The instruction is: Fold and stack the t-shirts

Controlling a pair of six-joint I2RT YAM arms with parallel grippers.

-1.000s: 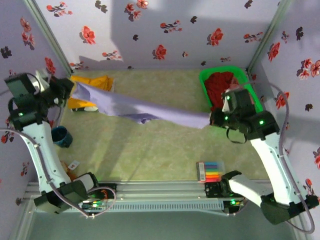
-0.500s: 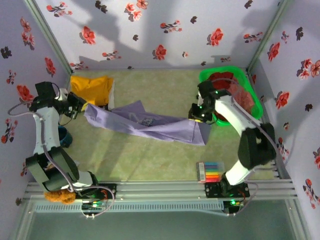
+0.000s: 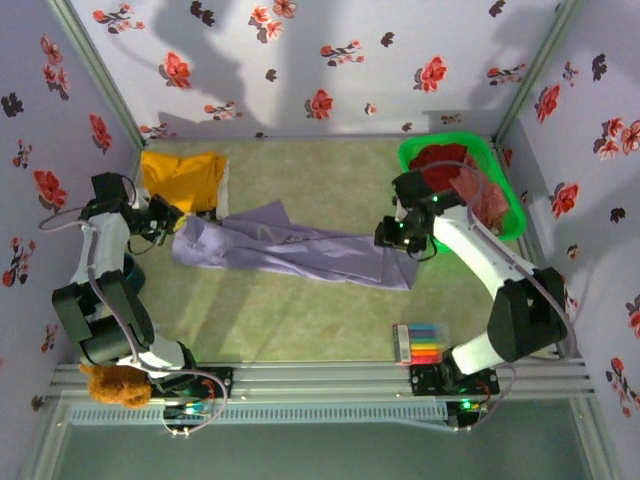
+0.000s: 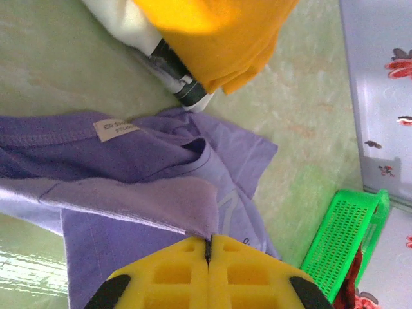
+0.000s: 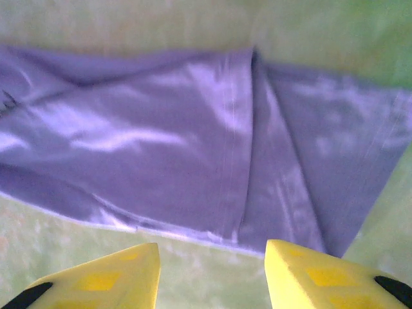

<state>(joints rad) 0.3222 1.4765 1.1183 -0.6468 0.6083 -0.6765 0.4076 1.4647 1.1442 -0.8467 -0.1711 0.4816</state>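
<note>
The lavender-purple t-shirt (image 3: 290,250) lies crumpled in a long strip across the table's middle. My left gripper (image 3: 172,224) is at its left end, shut (image 4: 208,243) on a fold of the lavender cloth (image 4: 129,193) near the collar label. My right gripper (image 3: 392,236) hovers open (image 5: 212,273) just off the shirt's right hem (image 5: 193,141), with nothing between its fingers. The mustard-yellow t-shirt (image 3: 183,178) lies folded at the back left, also in the left wrist view (image 4: 219,32). Dark red (image 3: 440,162) and salmon-pink (image 3: 490,200) t-shirts fill the basket.
The green plastic basket (image 3: 412,158) stands at the back right; its rim (image 4: 341,238) appears in the left wrist view. A box of coloured markers (image 3: 420,343) lies near the front right. A blue cup (image 3: 130,272) and an orange plush (image 3: 115,385) sit on the left side.
The lavender t-shirt, stretched in the air between both grippers a second ago, now lies on the table. My right gripper has let go and opened; both arms have lowered.
</note>
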